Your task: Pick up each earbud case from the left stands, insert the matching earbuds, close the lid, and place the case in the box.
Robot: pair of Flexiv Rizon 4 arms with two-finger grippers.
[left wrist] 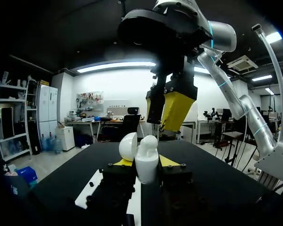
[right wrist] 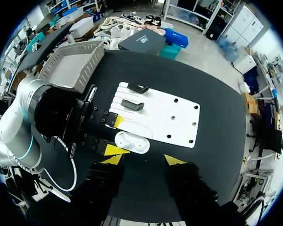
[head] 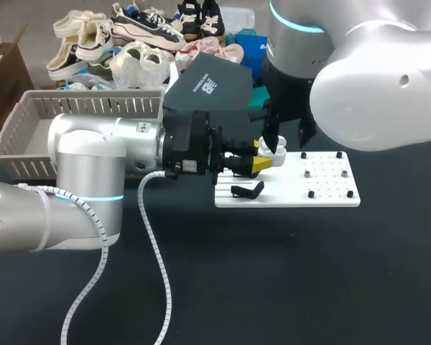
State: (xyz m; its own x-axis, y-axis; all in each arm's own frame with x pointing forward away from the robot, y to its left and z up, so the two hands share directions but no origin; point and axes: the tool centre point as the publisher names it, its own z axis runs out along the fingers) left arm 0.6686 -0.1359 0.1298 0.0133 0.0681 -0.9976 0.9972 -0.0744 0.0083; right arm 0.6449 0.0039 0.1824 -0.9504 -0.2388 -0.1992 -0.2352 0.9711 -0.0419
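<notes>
1. Left wrist view shows our left gripper (left wrist: 146, 163) clamped on the white earbud case (left wrist: 147, 157). One yellow tip presses each side of it, and the lid (left wrist: 128, 146) is hinged open.
2. We hold the case in the air just above the edge of the white board (right wrist: 172, 120), at the end that carries the stands.
3. Our right gripper (right wrist: 144, 160) hovers directly over the case, above that same end of the board. Its fingers are spread apart and we see nothing between them.
4. We judge the case to be picked, opened and filled, so closing the lid is the step in hand. We can make out earbuds in the case, but none on the board. The next move calls for the right gripper to close the lid while the left keeps the case level and firmly pinched.
5. The case's long axis runs out along the left gripper's fingers, roughly parallel to the board's long edge. Its free end points toward the board's far end. Its open face appears to be turned up toward the right gripper.
6. Two black stands (right wrist: 132, 104) sit on the board beside the held case, both apparently empty.
7. The grey basket (head: 29, 126) lies well beyond the board's stand end, behind our left arm.
</notes>
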